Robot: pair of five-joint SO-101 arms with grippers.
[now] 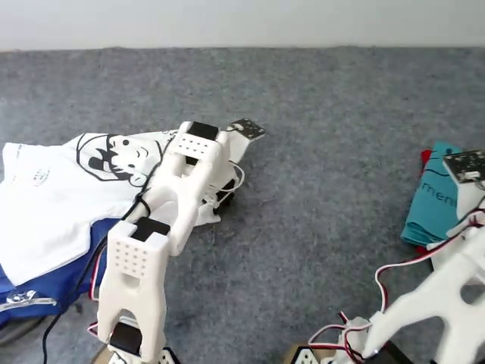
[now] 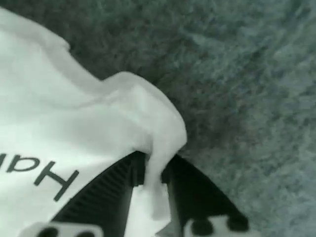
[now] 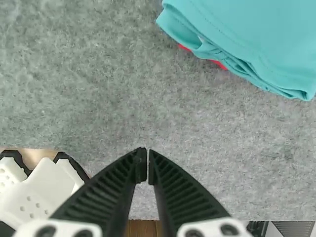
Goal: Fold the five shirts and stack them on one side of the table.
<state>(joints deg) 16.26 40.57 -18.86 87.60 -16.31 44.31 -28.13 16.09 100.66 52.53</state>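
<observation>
A white shirt [image 1: 61,189] with a black cartoon print lies spread at the table's left, over a blue shirt [image 1: 38,284]. My left gripper [image 2: 150,170] is closing on a fold of the white shirt [image 2: 74,133] at its right edge, where the arm [image 1: 186,178] reaches in the high view. A folded teal shirt [image 1: 433,199] rests on a red one [image 1: 424,159] at the right edge. My right gripper [image 3: 147,163] is shut with nothing in it, hovering over the grey mat near the teal shirt [image 3: 247,34], with a sliver of red shirt [image 3: 217,64] under it.
A grey felt mat [image 1: 318,152] covers the table, bare across the middle and back. Wires [image 1: 409,265] hang along the right arm. A wooden table edge [image 3: 143,228] and the arm's white base [image 3: 34,187] sit close to the right gripper.
</observation>
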